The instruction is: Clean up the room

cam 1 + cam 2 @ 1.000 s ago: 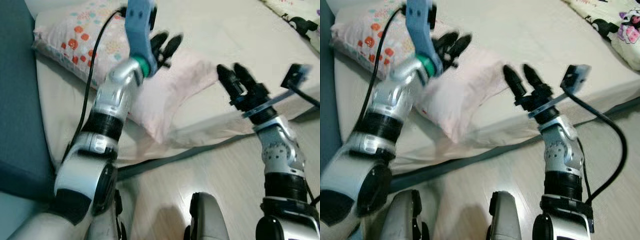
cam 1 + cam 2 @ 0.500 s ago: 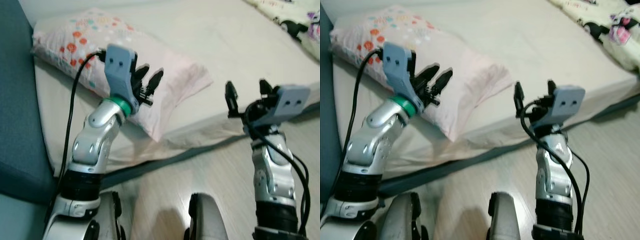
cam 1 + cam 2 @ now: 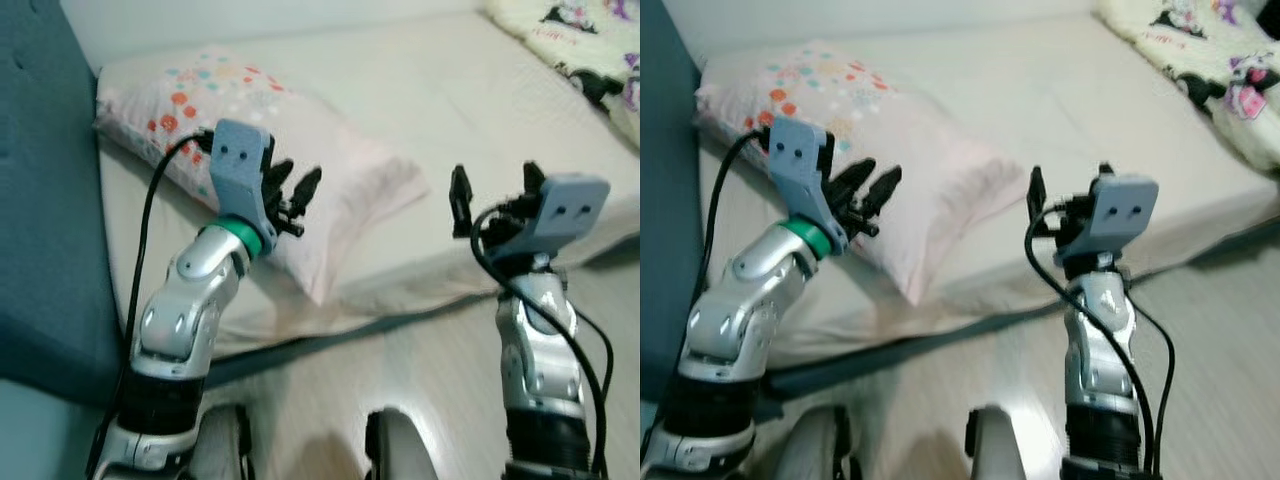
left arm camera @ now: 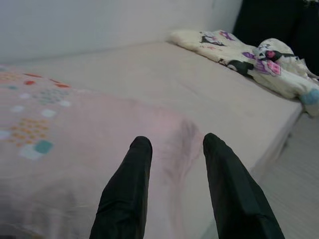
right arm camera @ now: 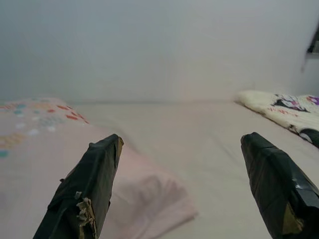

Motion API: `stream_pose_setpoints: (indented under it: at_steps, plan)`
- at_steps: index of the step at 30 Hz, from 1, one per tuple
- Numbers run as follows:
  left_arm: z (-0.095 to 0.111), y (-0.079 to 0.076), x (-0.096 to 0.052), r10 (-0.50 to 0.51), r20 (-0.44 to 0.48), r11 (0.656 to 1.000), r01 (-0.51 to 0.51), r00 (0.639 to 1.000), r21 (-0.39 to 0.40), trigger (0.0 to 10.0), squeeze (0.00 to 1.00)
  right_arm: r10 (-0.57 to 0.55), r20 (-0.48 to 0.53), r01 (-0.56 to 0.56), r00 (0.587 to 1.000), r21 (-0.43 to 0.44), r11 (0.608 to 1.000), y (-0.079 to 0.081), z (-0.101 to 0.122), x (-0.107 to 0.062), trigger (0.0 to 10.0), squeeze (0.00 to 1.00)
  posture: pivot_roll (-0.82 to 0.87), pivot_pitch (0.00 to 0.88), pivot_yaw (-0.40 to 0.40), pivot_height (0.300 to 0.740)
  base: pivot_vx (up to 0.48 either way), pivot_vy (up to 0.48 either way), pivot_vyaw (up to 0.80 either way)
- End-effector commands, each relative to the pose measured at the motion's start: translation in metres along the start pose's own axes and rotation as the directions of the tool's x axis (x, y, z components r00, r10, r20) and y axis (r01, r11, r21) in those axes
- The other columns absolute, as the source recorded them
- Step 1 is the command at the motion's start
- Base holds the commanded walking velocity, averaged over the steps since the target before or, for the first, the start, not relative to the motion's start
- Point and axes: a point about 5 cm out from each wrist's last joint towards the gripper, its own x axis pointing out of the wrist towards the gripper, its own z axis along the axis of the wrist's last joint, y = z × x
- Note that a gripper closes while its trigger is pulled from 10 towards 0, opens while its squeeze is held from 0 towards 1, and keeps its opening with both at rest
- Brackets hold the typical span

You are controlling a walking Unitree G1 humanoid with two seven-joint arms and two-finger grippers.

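Note:
A pale pink pillow [image 3: 330, 185] with coloured dots at its far end lies on the left of a low beige mattress [image 3: 470, 100], one corner hanging over the front edge. My left gripper [image 3: 290, 190] hovers open just above the pillow's near side, nothing between its fingers [image 4: 130, 189]. My right gripper [image 3: 492, 192] is raised over the mattress's front edge, right of the pillow's corner, wide open and empty; its fingers [image 5: 89, 189] point across the bed toward the wall.
A cream blanket with cartoon prints [image 3: 1200, 70] is bunched at the mattress's far right. A dark teal upholstered panel [image 3: 40, 200] stands along the left. Light wooden floor [image 3: 440, 390] runs in front of the mattress. A white wall [image 5: 159, 45] backs the bed.
Both arms have moved. The left gripper moved level over the pillow to just above its near side. The right wrist turned and its fingers spread wide. The camera shifted slightly.

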Motion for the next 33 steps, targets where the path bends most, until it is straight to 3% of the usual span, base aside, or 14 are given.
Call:
stream_pose_setpoints:
  at_steps: [1,8,10,15,18,20,22,28,30,31,33]
  plan:
    - [-0.009,0.000,-0.002,0.006,-0.036,1.000,-0.006,0.999,0.003,10.0,0.00,-0.009,-0.015,0.009,1.000,-0.007,1.000,-0.001,-0.005,-0.005,10.0,0.00,0.05,0.124,0.008,0.683,0.000,0.000,0.00]
    - [-0.035,0.003,-0.011,0.029,-0.116,0.998,-0.023,0.993,0.053,10.0,0.00,0.014,-0.112,-0.015,0.994,-0.010,1.000,0.002,-0.030,-0.019,10.0,0.00,0.05,0.112,0.002,0.707,0.000,0.000,0.00]
    - [-0.052,0.005,-0.019,0.047,-0.149,0.989,-0.025,0.988,0.143,10.0,0.00,0.026,-0.187,-0.028,0.982,-0.009,1.000,0.005,-0.050,-0.033,10.0,0.00,0.05,0.103,-0.003,0.722,0.000,0.000,0.00]
    - [-0.081,0.010,-0.034,0.085,-0.190,0.975,-0.042,0.978,0.220,10.0,0.00,0.044,-0.294,-0.051,0.955,-0.016,0.999,0.009,-0.077,-0.057,10.0,0.00,0.06,0.094,-0.008,0.740,0.000,0.000,0.00]
    - [-0.120,0.017,-0.054,0.147,-0.262,0.943,-0.055,0.954,0.327,10.0,0.00,0.067,-0.393,-0.086,0.917,-0.029,0.996,0.015,-0.101,-0.080,10.0,0.00,0.05,0.083,-0.016,0.740,0.000,0.000,0.00]
    - [-0.120,0.017,-0.054,0.147,-0.262,0.943,-0.055,0.954,0.327,10.0,0.00,0.067,-0.393,-0.086,0.917,-0.029,0.996,0.015,-0.101,-0.080,10.0,0.00,0.05,0.083,-0.016,0.740,0.000,0.000,0.00]
    - [-0.156,0.026,-0.073,0.221,-0.372,0.941,-0.097,0.902,0.324,10.0,0.00,0.057,-0.489,-0.084,0.870,-0.034,0.996,0.014,-0.123,-0.102,10.0,0.00,0.05,0.077,-0.020,0.740,0.000,0.000,0.00]
    - [-0.176,0.034,-0.084,0.268,-0.428,0.934,-0.125,0.863,0.334,10.0,0.00,0.061,-0.573,-0.103,0.817,-0.041,0.994,0.014,-0.140,-0.122,10.0,0.00,0.05,0.071,-0.017,0.740,0.000,0.000,0.00]
    - [-0.186,0.042,-0.092,0.285,-0.441,0.920,-0.112,0.851,0.376,10.0,0.00,0.098,-0.664,-0.113,0.741,0.021,0.993,0.022,-0.157,-0.144,10.0,0.00,0.03,0.062,-0.011,0.740,0.000,0.000,0.00]
    - [-0.186,0.042,-0.092,0.285,-0.441,0.920,-0.112,0.851,0.376,10.0,0.00,0.098,-0.664,-0.113,0.741,0.021,0.993,0.022,-0.157,-0.144,10.0,0.00,0.03,0.062,-0.011,0.740,0.000,0.000,0.00]
    - [-0.192,0.043,-0.099,0.236,-0.464,0.910,-0.027,0.854,0.414,10.0,0.00,0.150,-0.727,-0.140,0.670,0.075,0.987,0.033,-0.168,-0.163,10.0,0.00,0.03,0.057,-0.014,0.740,0.000,0.000,0.00]
